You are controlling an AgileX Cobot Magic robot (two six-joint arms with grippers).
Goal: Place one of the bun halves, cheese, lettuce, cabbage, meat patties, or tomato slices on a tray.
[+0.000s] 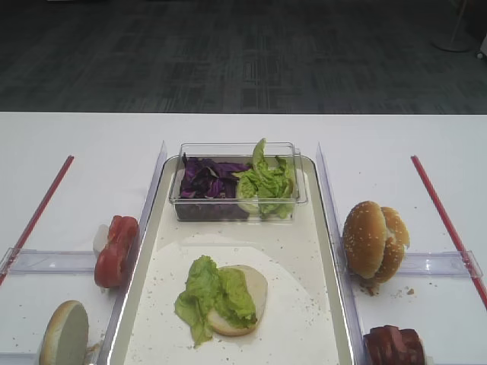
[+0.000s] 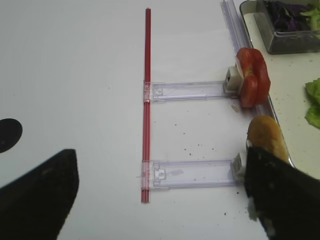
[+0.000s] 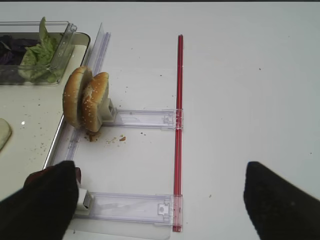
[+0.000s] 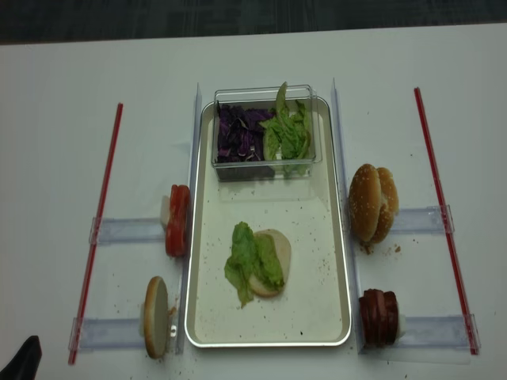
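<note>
On the silver-rimmed tray [image 1: 323, 228] lies a pale bun half [image 1: 251, 293] with a green lettuce leaf [image 1: 209, 293] draped over it. Two sesame bun halves [image 3: 86, 100] stand upright to the tray's right, with meat patties [image 1: 394, 346] nearer the front. Tomato slices [image 2: 252, 76] and another bun half [image 2: 267, 137] stand to the tray's left. My right gripper [image 3: 160, 205] is open over bare table beside the patties. My left gripper [image 2: 160, 200] is open too, its right finger next to that bun half. The cheese is out of view.
A clear tub [image 1: 300, 171] at the tray's far end holds purple cabbage [image 1: 209, 179] and more lettuce [image 1: 266, 182]. Clear plastic holders [image 3: 142, 119] and red strips [image 3: 178, 125] lie on the white table on both sides of the tray.
</note>
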